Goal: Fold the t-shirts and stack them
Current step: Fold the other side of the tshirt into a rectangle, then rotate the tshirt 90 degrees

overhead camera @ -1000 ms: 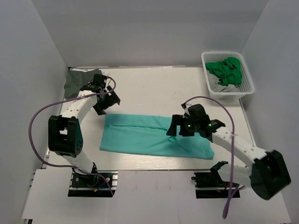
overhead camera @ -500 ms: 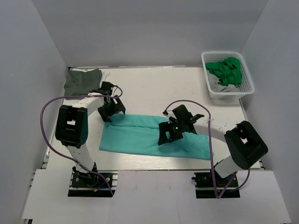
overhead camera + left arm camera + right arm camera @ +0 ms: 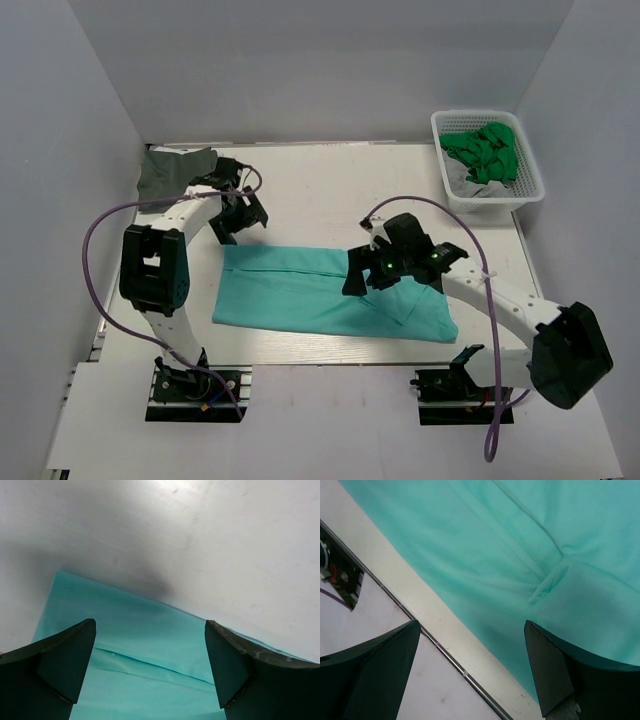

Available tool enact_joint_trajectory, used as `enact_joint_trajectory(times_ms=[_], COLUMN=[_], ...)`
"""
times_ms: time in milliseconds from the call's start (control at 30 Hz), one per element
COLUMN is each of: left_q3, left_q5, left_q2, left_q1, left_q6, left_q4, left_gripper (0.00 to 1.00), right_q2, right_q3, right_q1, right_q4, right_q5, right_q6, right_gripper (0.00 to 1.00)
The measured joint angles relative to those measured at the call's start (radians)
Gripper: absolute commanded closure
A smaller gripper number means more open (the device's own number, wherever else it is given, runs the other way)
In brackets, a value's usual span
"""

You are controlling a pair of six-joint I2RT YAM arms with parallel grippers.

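Top view, left to right. At the far left corner of the table point(image 3: 320, 190) lies a dark grey shirt point(image 3: 172, 172), folded small. It is probably where the stack will go.

Just right of it, the left gripper point(image 3: 240, 212) hangs over bare table beside the far left corner of the teal shirt point(image 3: 290, 290). Its fingers point(image 3: 65, 655) are spread wide and hold nothing. Half a second ago it stood over that corner. It has since drawn back a little toward the far side.

The teal shirt lies as a long band across the near middle of the table, with one lengthwise crease. Its outline matches the two earlier pictures.

The right gripper point(image 3: 362, 278) hovers over the right half of the band, its jaws apart and empty. Its wrist camera looks down on the band's near edge and a small pucker in the cloth. Over the last second it has shifted slightly left while the arm changed pose.

At the far right, a white basket point(image 3: 530, 190) holds crumpled green cloth point(image 3: 482, 150).

Reading: neither gripper has taken hold of the cloth, so the crosswise fold has not begun. Both arms appear to be lining up to grasp.
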Motion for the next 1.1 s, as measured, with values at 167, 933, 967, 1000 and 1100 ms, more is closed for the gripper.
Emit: enact_joint_trajectory(times_ms=[167, 933, 967, 1000, 1100], left_q3=[0.079, -0.308, -0.314, -0.318, -0.312], left_q5=[-0.033, -0.042, -0.032, -0.021, 0.014], left_q2=[-0.030, -0.115, -0.119, -0.120, -0.117], left_q1=[-0.020, -0.214, -0.221, -0.228, -0.246], left_q6=[0.017, -0.012, -0.025, -0.037, -0.069], left_q4=[-0.029, -0.074, -0.077, -0.085, -0.101], left_gripper=[0.00, 0.00, 0.00, 0.00, 0.00], right_q2=[-0.099, 0.150, 0.201, 0.264, 0.476], right_q3=[-0.003, -0.083, -0.036, 0.016, 0.236], right_q1=[-0.002, -0.253, -0.269, -0.285, -0.318], right_q4=[-0.071, -0.111, -0.088, -0.059, -0.014], right_q5=[0.104, 0.251, 0.236, 0.224, 0.179], right_q6=[0.056, 0.218, 0.204, 0.185, 0.101], right_gripper=[0.10, 0.10, 0.10, 0.10, 0.10])
